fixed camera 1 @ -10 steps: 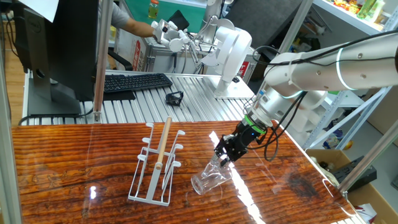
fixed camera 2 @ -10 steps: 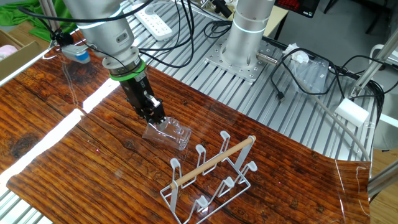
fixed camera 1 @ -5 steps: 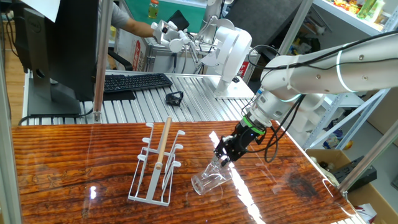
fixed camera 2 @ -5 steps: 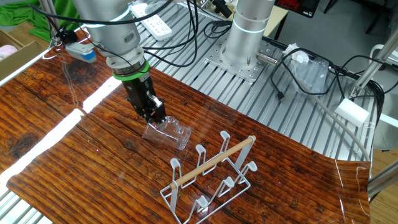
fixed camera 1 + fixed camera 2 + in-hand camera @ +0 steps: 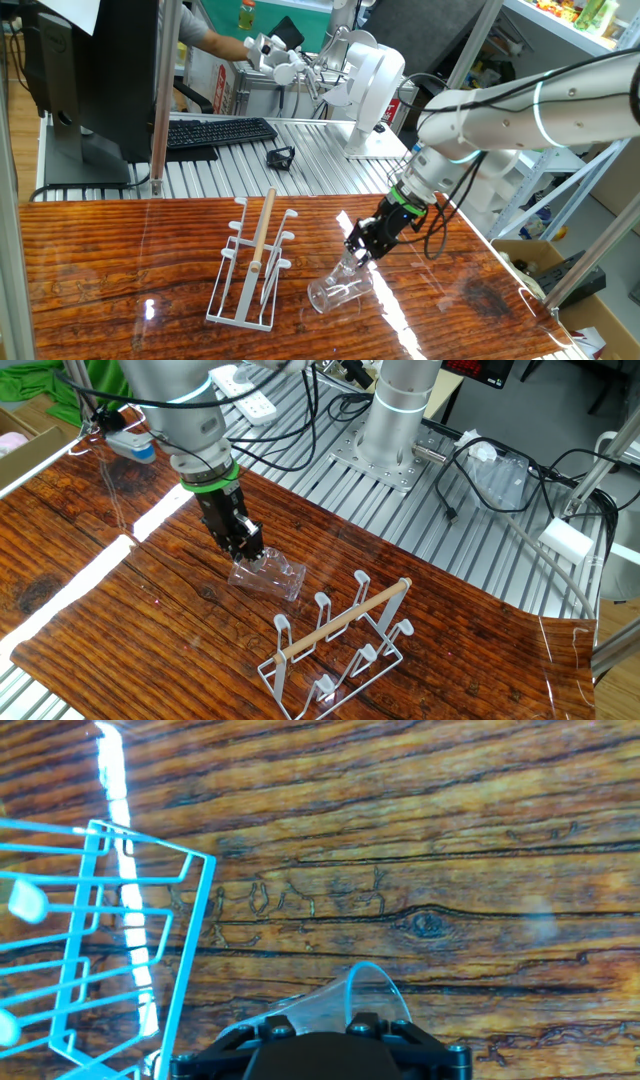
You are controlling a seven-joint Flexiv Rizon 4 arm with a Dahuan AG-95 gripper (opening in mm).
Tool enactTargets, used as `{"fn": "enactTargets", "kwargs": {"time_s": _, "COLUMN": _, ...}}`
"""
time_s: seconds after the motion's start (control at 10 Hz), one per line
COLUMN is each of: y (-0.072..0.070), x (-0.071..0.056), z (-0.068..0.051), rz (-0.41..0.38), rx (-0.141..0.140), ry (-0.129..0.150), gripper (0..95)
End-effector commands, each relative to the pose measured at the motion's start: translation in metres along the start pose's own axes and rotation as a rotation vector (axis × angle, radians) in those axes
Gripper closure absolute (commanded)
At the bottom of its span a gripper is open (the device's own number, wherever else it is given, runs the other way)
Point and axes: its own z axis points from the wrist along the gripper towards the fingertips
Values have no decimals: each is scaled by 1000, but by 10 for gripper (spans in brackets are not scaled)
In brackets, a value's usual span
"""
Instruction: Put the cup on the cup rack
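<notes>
1. Cup (image 5: 338,287) lies on its side on wood table (image 5: 120,260), clear glass, just beside rack (image 5: 250,265) but not touching it.
2. In one fixed view cup's base faces lower left, toward the camera; mouth end is up by the gripper (image 5: 360,243).
3. In the other fixed view cup (image 5: 268,573) sits betw. gripper (image 5: 246,547) and rack (image 5: 335,645), tilted, one end low on the table (image 5: 90,590).
4. Gripper looks clamped on cup's mouth end: black fingers either side of the glass, pointing steeply down. Jaws partly closed, not fully.
5. Hand view: cup's curved rim (image 5: 365,988) pokes out just above black gripper body at bottom edge; fingertips themselves hidden, can't tell exact contact from here.
6. Rack stands upright on table, white wire, rect. base, short pegs both sides, light wood rod along the top.
7. Hand view shows rack (image 5: 120,950) at left edge, looking bluish, well apart from cup rim.
8. Rack pegs all bare.
9. Arm (image 5: 500,110) is white, comes in from right in one fixed view; black cables loop near wrist.
10. Behind table: keyboard (image 5: 215,131) and monitor (image 5: 95,70) on a ribbed metal bench.
</notes>
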Motion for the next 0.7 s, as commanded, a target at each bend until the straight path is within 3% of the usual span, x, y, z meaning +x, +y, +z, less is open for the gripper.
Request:
{"fn": "enactTargets", "kwargs": {"time_s": 0.1, "y": -1, "x": 0, "z": -1, "rz": 4, "rx": 7, "ry": -2, "gripper": 380}}
{"fn": "enactTargets", "kwargs": {"time_s": 0.7, "y": -4, "x": -5, "z": -5, "rz": 11, "rx": 17, "ry": -3, "gripper": 380}}
